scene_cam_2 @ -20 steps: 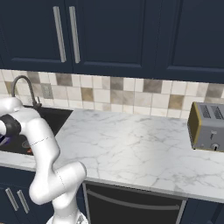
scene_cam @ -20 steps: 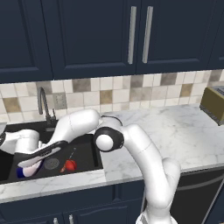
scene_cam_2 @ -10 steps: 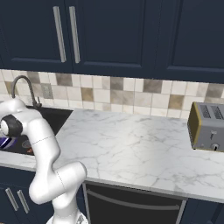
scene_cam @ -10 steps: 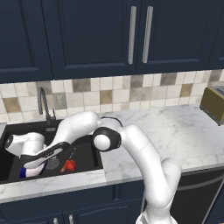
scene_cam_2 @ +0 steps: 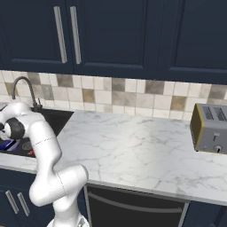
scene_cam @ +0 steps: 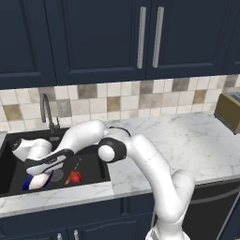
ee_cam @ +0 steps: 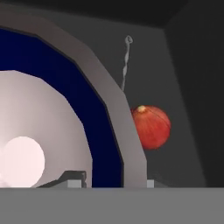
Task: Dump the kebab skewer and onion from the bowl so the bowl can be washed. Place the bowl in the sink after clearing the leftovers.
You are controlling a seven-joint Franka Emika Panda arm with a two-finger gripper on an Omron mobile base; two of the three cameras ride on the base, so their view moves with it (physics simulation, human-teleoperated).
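You have the bowl (scene_cam: pixel 37 182) in the sink (scene_cam: pixel 96 164), near its front-left corner, with the gripper (ee_cam: pixel 113 183) open around the bowl's wall. The drain (scene_cam: pixel 56 176) lies between the bowl and the onion (scene_cam: pixel 75 177); the skewer (scene_cam: pixel 78 165) lies beside the onion, near the front edge.
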